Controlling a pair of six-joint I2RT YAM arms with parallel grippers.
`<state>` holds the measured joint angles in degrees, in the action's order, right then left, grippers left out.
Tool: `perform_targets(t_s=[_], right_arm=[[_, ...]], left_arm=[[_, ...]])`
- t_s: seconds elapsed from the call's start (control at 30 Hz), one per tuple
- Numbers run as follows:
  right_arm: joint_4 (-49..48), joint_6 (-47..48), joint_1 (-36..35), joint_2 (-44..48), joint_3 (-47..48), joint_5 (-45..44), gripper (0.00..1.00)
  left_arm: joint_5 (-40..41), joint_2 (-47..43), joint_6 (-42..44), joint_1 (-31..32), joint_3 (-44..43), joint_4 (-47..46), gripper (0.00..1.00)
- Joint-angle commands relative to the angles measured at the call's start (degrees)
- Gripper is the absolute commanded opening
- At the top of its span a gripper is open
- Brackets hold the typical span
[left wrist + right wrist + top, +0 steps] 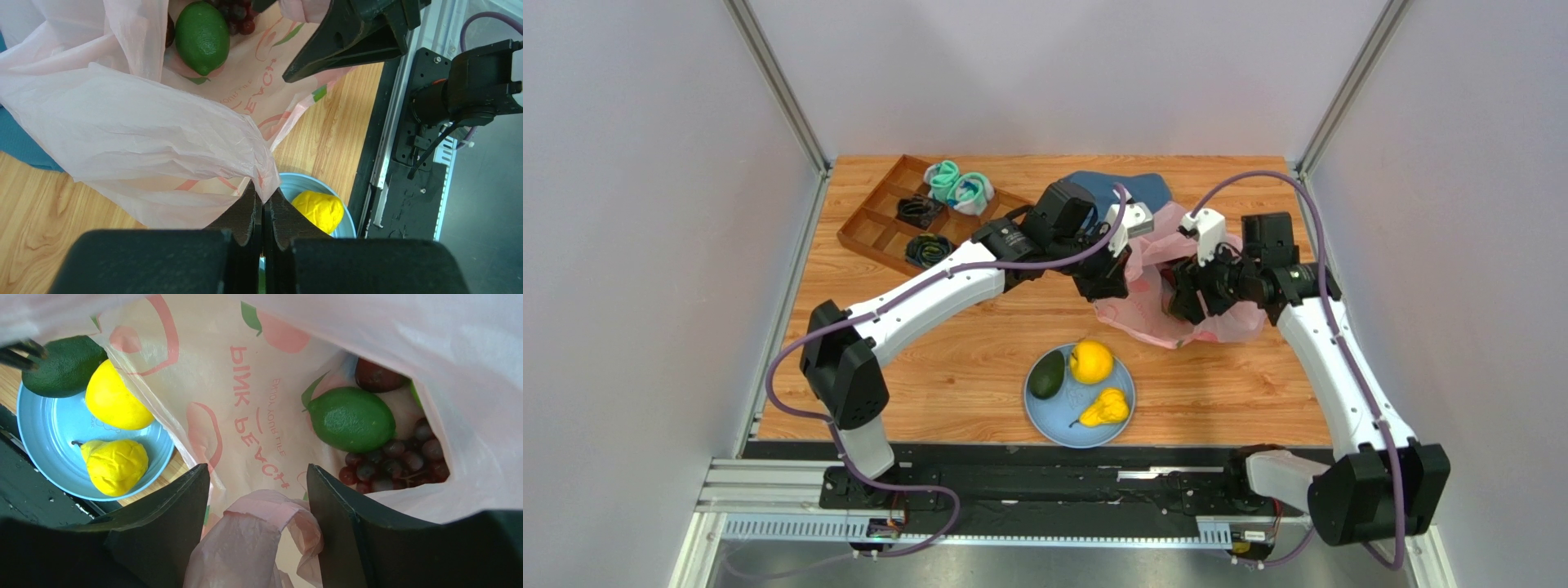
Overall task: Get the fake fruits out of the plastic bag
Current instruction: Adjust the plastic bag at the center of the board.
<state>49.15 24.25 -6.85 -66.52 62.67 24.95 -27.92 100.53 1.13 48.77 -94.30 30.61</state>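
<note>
Bright, even light falls from above; in the top view the arms cast only soft, pale shadows on the worktop (940, 368). Light shines through the bag (123, 122), so its pink film glows. Close to each lens, the left claw (263, 205) and right claw (258, 478) are dark and slightly blurred; the green fruit (351, 418) is sharp.
</note>
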Motion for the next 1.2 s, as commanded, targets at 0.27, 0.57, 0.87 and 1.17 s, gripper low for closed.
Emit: perform_targets(t_s=[0.27,0.57,0.87,1.17], right_arm=[[19.1,14.8,2.4,10.3,-0.9,-12.7,0.18],[21.9,20.8,5.1,25.7,-20.6,-24.5,0.0],[29.1,22.0,5.2,23.0,-1.5,-14.6,0.83],[31.4,19.4,4.9,7.9,22.3,1.8,0.96]], left_arm=[[2.1,-1.1,-0.7,0.3,-1.6,-1.6,0.0],[1.0,-1.0,-0.9,0.3,-1.3,-2.3,0.0],[-0.1,-0.2,-2.6,0.3,-1.7,-3.2,0.0],[1.0,-1.3,-2.4,0.3,-1.9,-2.6,0.0]])
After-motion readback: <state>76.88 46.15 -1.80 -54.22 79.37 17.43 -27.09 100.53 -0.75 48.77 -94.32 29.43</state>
